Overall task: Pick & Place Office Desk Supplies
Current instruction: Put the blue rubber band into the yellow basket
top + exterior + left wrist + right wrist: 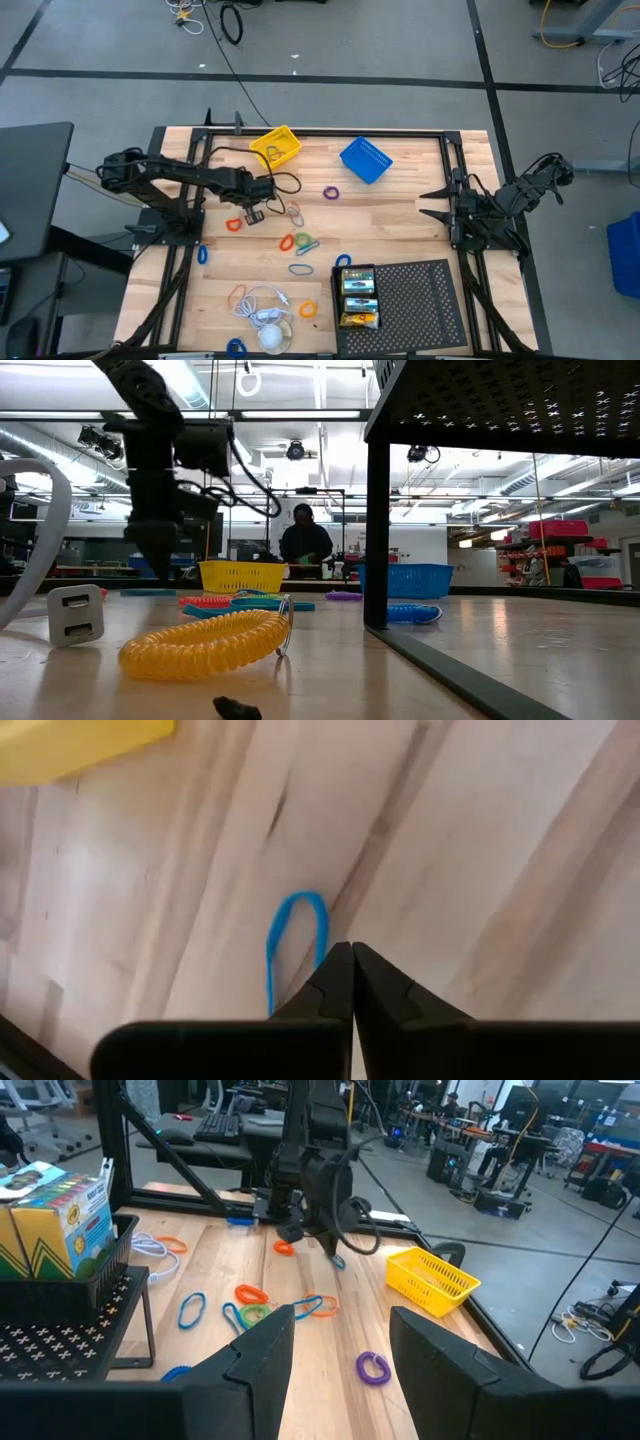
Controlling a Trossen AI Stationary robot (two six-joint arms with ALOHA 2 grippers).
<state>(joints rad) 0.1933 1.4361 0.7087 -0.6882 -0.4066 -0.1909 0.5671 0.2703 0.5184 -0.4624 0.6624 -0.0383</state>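
My left gripper (253,213) hangs over the table's middle left, near the yellow basket (275,147), and is shut on nothing, above a thin blue band (295,945). Seen from the right wrist, the same gripper (325,1245) stands above the wood with the blue band (338,1262) under it. An orange loop (234,224), a purple loop (331,192) and a mixed cluster of loops (297,242) lie flat on the table. The crayon boxes (358,297) stand in the black tray (420,300). My right gripper (430,200) waits open at the table's right side. My left gripper holds nothing between its two shut fingertips, above the loop (323,952). The fingers point down from above. The loop lies below the fingertips, flat on the wood.
A blue basket (365,160) sits at the far middle. A white cable with charger (262,305), a yellow coil (205,643) and more loops (300,268) lie near the front left. A person (305,545) stands beyond the far edge.
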